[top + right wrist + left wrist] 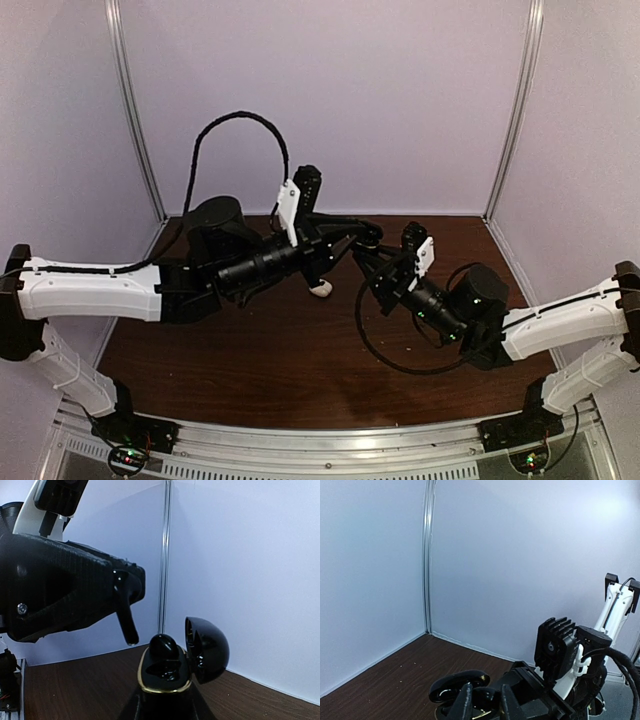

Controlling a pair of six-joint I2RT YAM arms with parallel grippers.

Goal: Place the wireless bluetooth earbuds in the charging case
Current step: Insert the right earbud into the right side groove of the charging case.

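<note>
My right gripper point(165, 707) is shut on the base of a glossy black charging case with a gold rim point(165, 682) and holds it upright above the table. Its lid point(207, 650) stands open to the right. One black earbud point(162, 647) sits in the case's far socket; the near socket shows as a dark hollow. My left gripper point(122, 587) is shut on a second black earbud point(126, 620), stem pointing down, just above and left of the case. In the left wrist view the fingers point(465, 700) hang over the open case point(457, 685). No white pair is identifiable.
A small white object point(320, 289) lies on the brown table point(250, 370) under the left wrist. Both grippers meet at mid-table point(372, 250). White enclosure walls point(330, 100) stand behind and to both sides. The right arm's black cable point(385, 355) loops over the table.
</note>
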